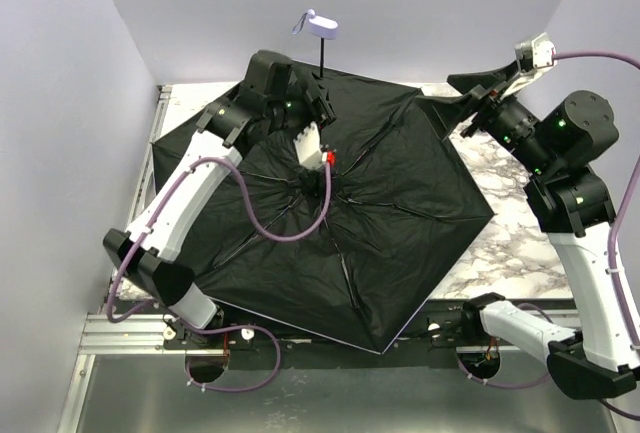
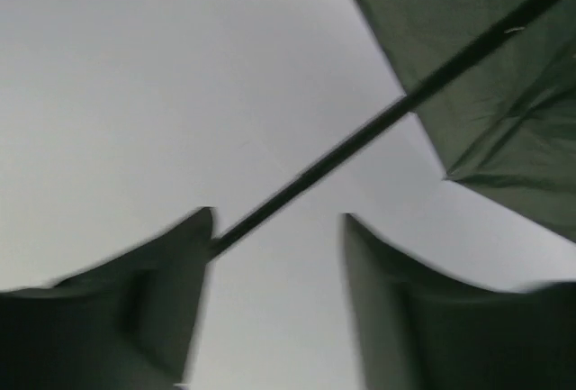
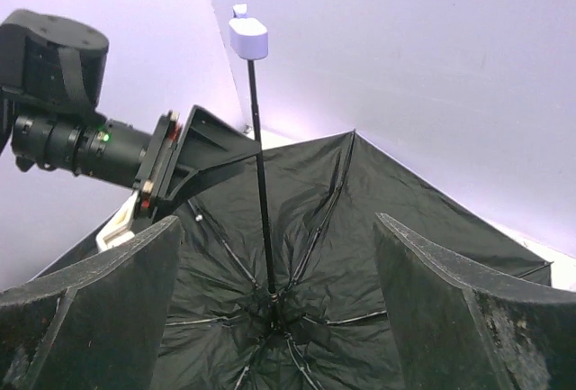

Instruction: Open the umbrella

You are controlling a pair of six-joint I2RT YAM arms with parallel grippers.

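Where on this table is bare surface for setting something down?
The open black-lined umbrella covers most of the white marble table. The main bare patch lies right, between canopy edge and right arm. A thin strip shows far left, by the wall. Around the shaft and left gripper it is crowded.

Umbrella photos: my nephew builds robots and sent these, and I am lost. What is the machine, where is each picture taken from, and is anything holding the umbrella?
Two robot arms with two-finger grippers are bolted at a marble table. One picture looks down from above; the other two come from cameras on each wrist. The umbrella lies open and upside down, black lining up, its shaft standing with the handle on top. The left gripper is open close to the shaft; the right gripper is open too. Nothing is held.
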